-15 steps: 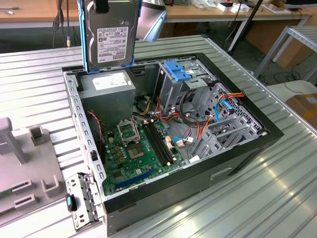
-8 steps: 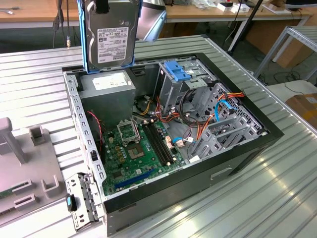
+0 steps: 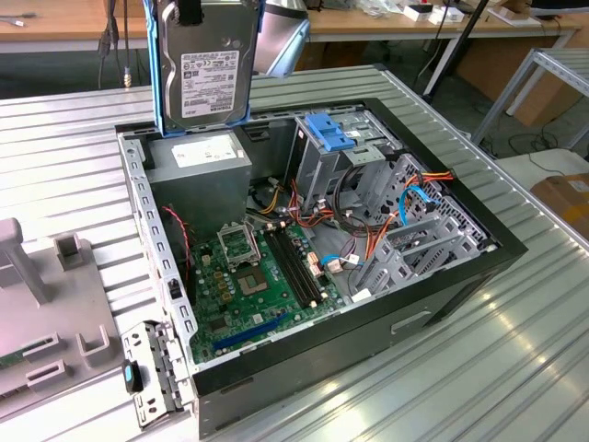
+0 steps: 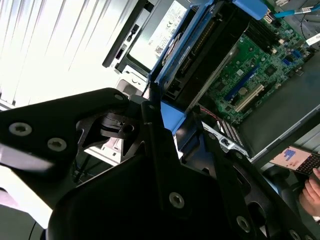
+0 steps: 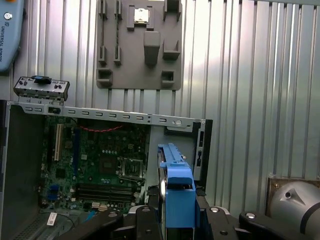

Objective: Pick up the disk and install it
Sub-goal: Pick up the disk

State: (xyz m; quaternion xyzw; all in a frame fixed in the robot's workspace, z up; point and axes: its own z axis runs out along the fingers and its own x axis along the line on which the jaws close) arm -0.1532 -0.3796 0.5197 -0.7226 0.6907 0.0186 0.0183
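The disk (image 3: 204,78) hangs upright in the air over the back left corner of the open computer case (image 3: 442,304), its white label facing the exterior view and its blue bracket along both sides. My gripper (image 3: 196,11) is shut on its upper end. In both wrist views the black fingers (image 4: 152,125) clamp the blue bracket, and the disk (image 5: 177,192) shows edge-on above the case. Below it lie the power-supply box (image 3: 204,158) and the motherboard (image 3: 262,276).
A metal drive cage with a blue latch (image 3: 329,132) stands at the case's back right, with cables around it. A grey fixture plate (image 3: 41,313) lies on the ribbed metal table (image 3: 515,368). A small bracket (image 3: 147,378) rests by the case's front corner. A hand is at a laptop's keyboard.
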